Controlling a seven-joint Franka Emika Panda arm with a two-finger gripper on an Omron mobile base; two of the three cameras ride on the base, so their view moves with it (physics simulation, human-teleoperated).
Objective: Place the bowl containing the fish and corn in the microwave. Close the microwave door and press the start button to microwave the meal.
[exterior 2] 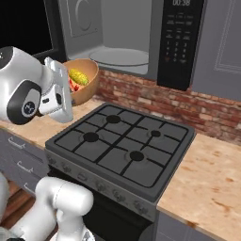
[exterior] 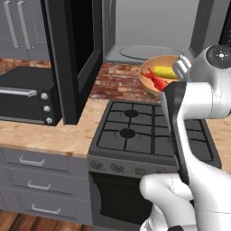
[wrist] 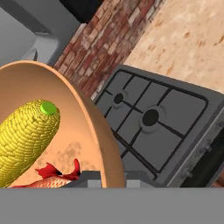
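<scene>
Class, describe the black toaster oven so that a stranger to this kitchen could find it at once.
Start at the stove and look along the wooden counter to its left. Beyond the hanging microwave door sits the toaster oven, a low black box. Its silver handle and three round knobs set it apart.

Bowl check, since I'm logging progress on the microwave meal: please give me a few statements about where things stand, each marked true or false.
1. The bowl is held up in the air by the gripper. True.
2. The microwave door is closed. False: it stands open.
3. The corn and the fish lie in the bowl. True.
4. The bowl sits on the turntable. False: it is outside the microwave, above the stove.
</scene>
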